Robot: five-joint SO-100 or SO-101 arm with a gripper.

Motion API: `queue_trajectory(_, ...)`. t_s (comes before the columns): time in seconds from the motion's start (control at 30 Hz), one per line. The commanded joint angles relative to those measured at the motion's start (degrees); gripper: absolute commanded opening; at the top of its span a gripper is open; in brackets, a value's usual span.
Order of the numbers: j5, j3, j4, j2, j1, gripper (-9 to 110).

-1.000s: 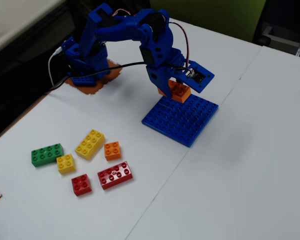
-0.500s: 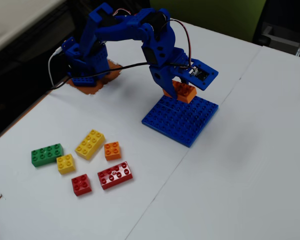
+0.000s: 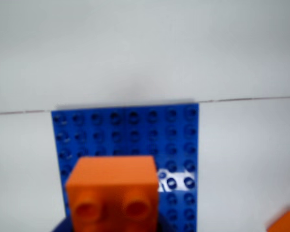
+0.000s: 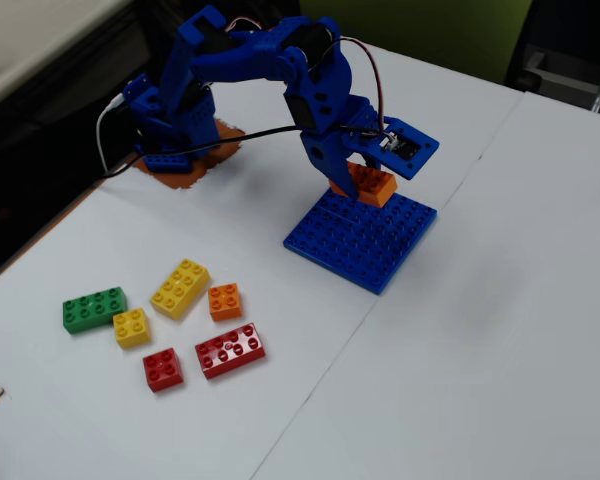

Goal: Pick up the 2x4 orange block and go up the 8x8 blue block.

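1. Clamped on the 2x4 orange block, the gripper hangs above the far edge of the 8x8 blue block.
2. That baseplate lies on the white table, well apart from the loose bricks near its front left corner in the fixed view.

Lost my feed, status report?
Gripper shut on orange block. Block held above blue plate's far edge. Nothing in the way.
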Motion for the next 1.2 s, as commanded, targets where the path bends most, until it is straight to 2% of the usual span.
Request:
queue_trajectory(0.0,-0.2,-2.5,0.7,0.6,-0.7,0)
queue_trajectory(1.17,-0.3,-2.4,1.9,1.2,-0.6,0)
